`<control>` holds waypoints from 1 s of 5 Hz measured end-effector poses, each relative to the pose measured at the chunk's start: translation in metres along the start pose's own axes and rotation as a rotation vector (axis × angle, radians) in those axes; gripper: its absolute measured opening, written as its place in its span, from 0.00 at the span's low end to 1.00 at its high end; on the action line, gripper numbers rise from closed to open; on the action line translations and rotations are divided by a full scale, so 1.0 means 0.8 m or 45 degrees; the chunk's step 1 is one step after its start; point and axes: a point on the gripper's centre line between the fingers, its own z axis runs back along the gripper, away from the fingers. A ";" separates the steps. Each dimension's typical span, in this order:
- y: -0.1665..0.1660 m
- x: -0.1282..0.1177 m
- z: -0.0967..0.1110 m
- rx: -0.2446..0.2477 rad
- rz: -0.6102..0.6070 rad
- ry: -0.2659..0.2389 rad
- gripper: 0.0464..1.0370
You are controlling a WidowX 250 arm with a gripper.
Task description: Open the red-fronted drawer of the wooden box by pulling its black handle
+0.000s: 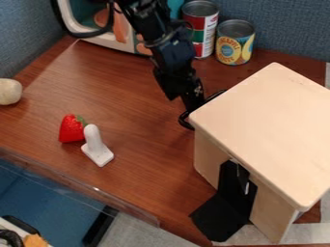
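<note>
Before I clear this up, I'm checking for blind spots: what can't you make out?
All in the camera view:
- Pale box: right corner cut off by the edge; its body hides the tabletop behind.
- White toy appliance: top edge cuts it off.
- Round pale object: cut by left edge.

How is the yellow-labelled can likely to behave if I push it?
The yellow-labelled can will probably slide rather than tip, being squat and upright. Its rigid-looking, rounded side suggests it won't flex, but could roll if knocked over. It may be heavy if full; the contents can't be seen.
</note>
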 end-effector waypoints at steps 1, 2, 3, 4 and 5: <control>-0.008 0.003 -0.016 -0.008 -0.025 0.020 0.96; -0.010 -0.003 -0.034 -0.030 -0.031 0.060 0.89; -0.011 -0.002 -0.036 -0.005 -0.041 0.067 0.60; -0.013 -0.003 -0.035 -0.022 -0.066 0.074 0.29; -0.014 -0.004 -0.032 -0.038 -0.066 0.080 0.15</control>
